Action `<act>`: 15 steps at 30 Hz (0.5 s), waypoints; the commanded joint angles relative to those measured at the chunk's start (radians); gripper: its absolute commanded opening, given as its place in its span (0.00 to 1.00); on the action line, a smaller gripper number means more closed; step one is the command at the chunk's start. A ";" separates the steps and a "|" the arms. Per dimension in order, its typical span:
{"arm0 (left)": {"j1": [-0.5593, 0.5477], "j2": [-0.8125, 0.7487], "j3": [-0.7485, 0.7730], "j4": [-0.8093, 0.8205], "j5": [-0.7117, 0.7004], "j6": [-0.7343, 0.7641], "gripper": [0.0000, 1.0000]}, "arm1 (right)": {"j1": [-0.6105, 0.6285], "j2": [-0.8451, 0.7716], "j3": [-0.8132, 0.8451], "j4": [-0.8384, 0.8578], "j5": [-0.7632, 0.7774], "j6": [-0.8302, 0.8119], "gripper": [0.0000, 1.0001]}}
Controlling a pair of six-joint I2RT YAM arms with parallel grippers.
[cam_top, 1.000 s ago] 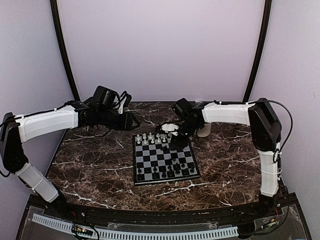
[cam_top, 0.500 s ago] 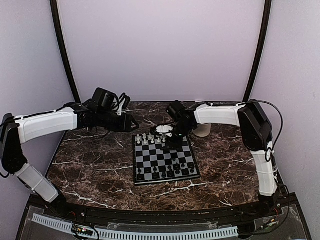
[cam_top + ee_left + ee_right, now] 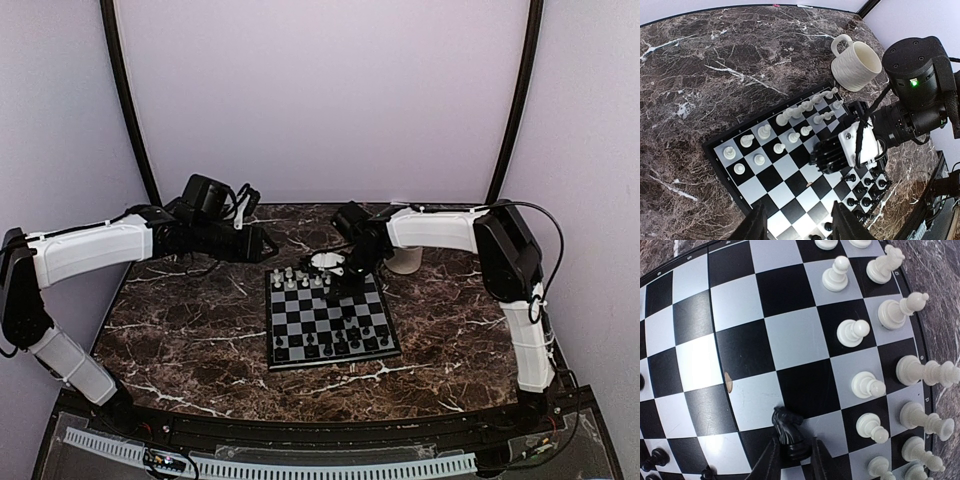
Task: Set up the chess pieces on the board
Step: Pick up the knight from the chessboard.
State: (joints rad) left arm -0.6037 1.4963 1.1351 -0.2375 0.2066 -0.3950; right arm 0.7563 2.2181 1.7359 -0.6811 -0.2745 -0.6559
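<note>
Inside the right tool (image 3: 795, 442), the black knight (image 3: 786, 422) has its base hidden.

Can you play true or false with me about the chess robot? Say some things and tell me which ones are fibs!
1. The right gripper pinches a black knight. True.
2. The cream mug stands on the chessboard. False: it stands on the marble table, beside the chessboard.
3. The left gripper holds a white pawn. False: it is open and empty, above the chessboard.
4. The white pieces stand on the side of the chessboard nearest the cream mug. True.
</note>
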 commanded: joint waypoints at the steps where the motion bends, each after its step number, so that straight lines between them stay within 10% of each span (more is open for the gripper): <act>1: 0.007 -0.017 -0.026 0.039 0.025 0.000 0.47 | 0.008 -0.014 -0.018 -0.015 -0.030 0.007 0.15; 15: 0.010 0.035 -0.175 0.349 0.184 -0.358 0.46 | 0.008 -0.232 -0.110 0.074 -0.112 0.113 0.09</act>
State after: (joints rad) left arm -0.5987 1.5196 1.0153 -0.0551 0.3004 -0.5968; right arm 0.7574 2.0983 1.6493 -0.6666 -0.3374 -0.5953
